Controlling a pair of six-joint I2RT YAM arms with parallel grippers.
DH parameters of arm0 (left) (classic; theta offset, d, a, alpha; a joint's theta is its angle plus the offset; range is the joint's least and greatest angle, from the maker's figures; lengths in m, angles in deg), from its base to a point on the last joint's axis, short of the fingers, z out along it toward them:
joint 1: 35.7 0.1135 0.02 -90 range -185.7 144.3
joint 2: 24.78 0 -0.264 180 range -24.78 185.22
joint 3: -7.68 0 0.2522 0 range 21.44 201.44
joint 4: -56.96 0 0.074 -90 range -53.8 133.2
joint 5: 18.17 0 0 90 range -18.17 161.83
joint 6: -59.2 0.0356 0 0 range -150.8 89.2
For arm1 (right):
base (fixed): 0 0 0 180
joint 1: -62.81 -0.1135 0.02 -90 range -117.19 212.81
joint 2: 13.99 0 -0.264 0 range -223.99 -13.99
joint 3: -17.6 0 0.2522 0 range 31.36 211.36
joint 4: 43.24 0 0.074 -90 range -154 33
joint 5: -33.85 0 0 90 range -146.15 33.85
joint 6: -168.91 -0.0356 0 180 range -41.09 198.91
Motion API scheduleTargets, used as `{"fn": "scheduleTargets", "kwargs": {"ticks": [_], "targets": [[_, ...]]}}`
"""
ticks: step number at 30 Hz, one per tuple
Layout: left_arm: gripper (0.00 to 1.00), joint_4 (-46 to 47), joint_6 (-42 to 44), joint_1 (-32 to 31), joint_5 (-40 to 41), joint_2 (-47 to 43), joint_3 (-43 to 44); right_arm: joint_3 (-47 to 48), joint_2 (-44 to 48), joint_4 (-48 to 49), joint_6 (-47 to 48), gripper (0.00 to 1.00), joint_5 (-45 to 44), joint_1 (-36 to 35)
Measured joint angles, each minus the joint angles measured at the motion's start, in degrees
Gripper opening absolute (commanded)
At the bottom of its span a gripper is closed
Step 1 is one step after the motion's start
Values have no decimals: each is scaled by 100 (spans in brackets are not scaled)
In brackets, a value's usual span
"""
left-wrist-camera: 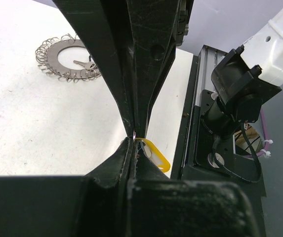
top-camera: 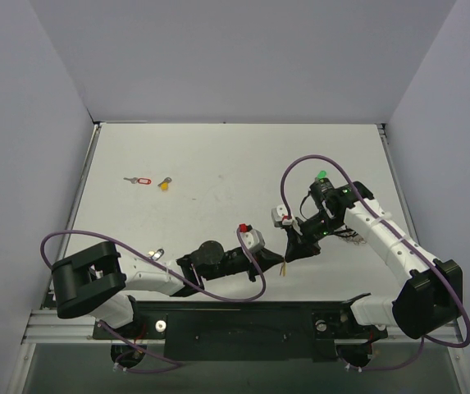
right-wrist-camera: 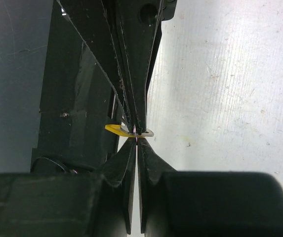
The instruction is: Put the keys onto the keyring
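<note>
Both arms are meeting well above the table (top-camera: pixel 218 156), and it's a two-handed pinch. The left gripper (left-wrist-camera: pixel 131 144) and the right gripper (right-wrist-camera: pixel 139 140) are each pressing their jaws together on the same yellow key (right-wrist-camera: pixel 117 129). The key is hanging between them with its long axis crosswise to both pairs of fingers. Its yellow head is poking out toward the front rail (left-wrist-camera: pixel 199 69) and its silver blade is pointing the other way, over the open table.

The keyring (left-wrist-camera: pixel 67 58) is lying flat on the table beyond the yellow key, off its blade side and well apart from it. The top view is partly hiding it under the arms. A silver key (left-wrist-camera: pixel 84 64) is lying inside the loop, but whether it's threaded on or merely resting there can't be told.

Judging from the left wrist view, the ring is sitting on the right gripper's side of the yellow key, so the right arm looks the nearer carrier. Far to the left of the yellow key, a red-tag key (top-camera: pixel 140 180) and a second yellow key (top-camera: pixel 164 184) are waiting just beside each other.
</note>
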Motion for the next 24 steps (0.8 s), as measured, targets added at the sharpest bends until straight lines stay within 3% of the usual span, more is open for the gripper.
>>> {"fn": "scheduleTargets", "kwargs": {"ticks": [6, 7, 10, 14, 24], "targets": [[1, 35, -33, 0, 57, 0, 0, 63, -2, 0, -118, 0, -33, 0], [5, 39, -37, 0, 66, 0, 0, 68, -2, 0, -136, 0, -37, 0], [27, 39, -70, -2, 90, 2, 0, 70, -2, 0, -170, 0, -46, 0], [39, 37, -151, -2, 192, 0, -2, 70, -13, -22, -256, 0, -50, -4], [53, -280, 66, 4, 339, -612, -317, 70, -55, 55, -557, 0, -378, -114]]}}
